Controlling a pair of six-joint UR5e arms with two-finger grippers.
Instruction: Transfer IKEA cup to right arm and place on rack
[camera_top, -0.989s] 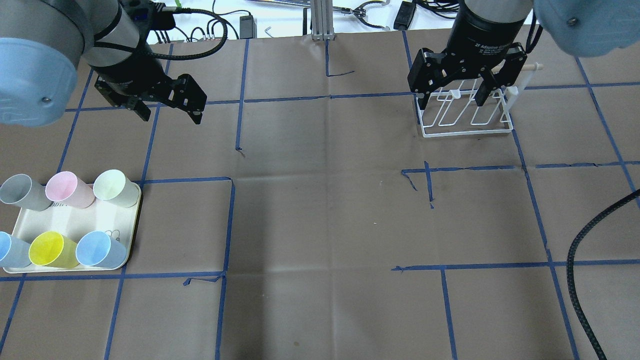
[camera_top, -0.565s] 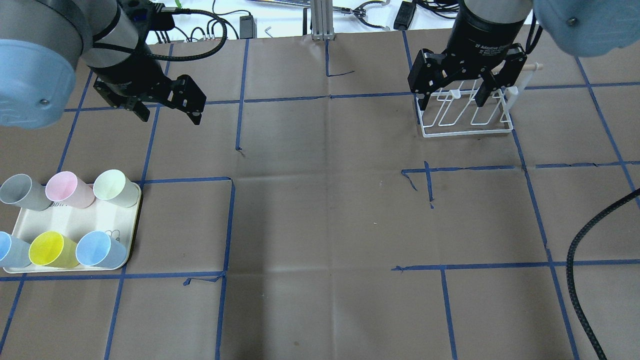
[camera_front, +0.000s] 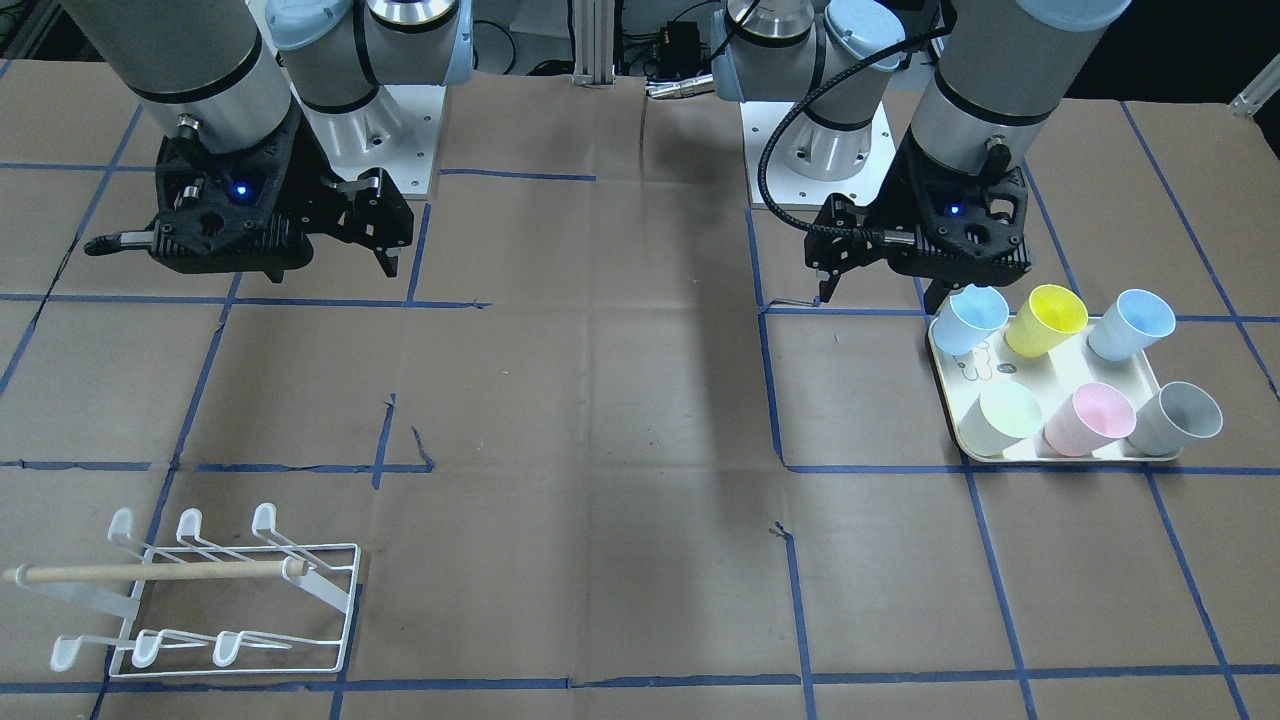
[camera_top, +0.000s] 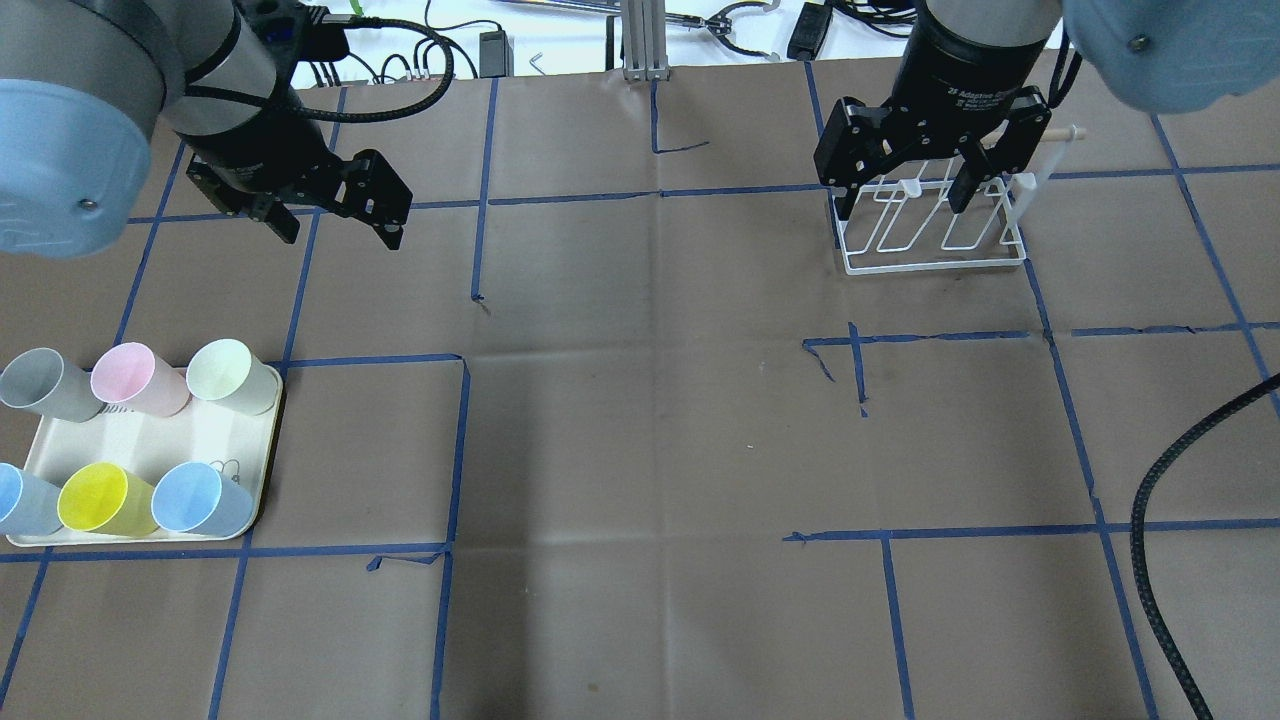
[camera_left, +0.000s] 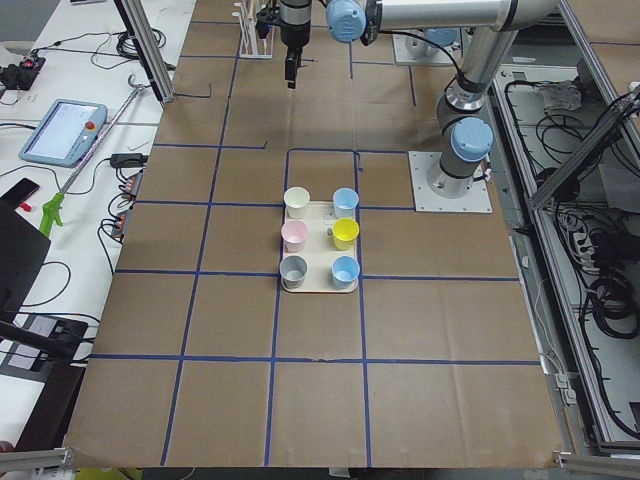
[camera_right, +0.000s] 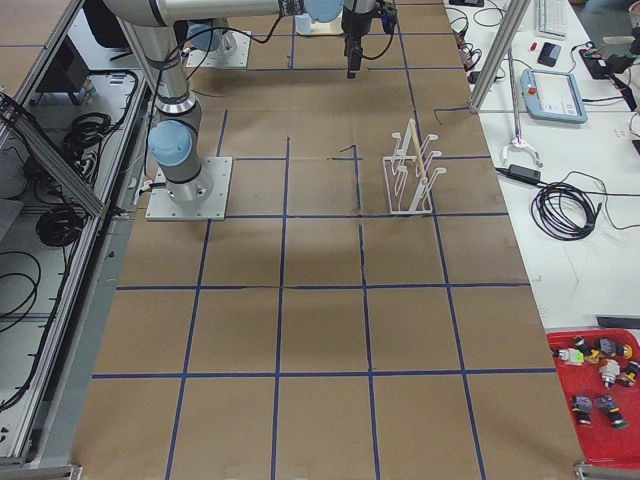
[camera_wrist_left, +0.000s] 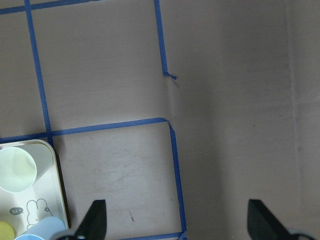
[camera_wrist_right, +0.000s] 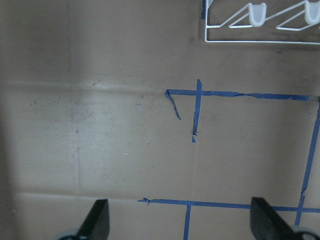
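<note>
Cream tray (camera_top: 170, 440) on the robot's left carries all six cups (camera_top: 230, 375): grey, pink and pale green in one row, blue, yellow and blue in the other, each standing mouth up. So you have nothing of the task done yet. No cup is lifted, none is passed across, and the white wire rack (camera_front: 235, 605) with its wooden dowel (camera_front: 150, 572) stands bare on the robot's right, at the operators' side of the surface. Which cup is meant you cannot tell from the pictures. Ahead of you, by my reading, lie the whole pick, the hand-over and the placing on a prong. The left arm (camera_top: 240, 90) hangs well above the surface with its wrist pointing down and its jaws spread wide on nothing. Its wrist camera catches only a corner of the tray at the lower left, so you are beside the cups, not over them. The right arm (camera_top: 975, 50) is likewise raised, wrist down, jaws wide apart and empty. From overhead it seems to cover the rack, but the front-facing view shows it closer to the robot's base, well apart from the rack. I judge both arms to be waiting in a ready pose, and the left one needs to travel toward the tray first.
</note>
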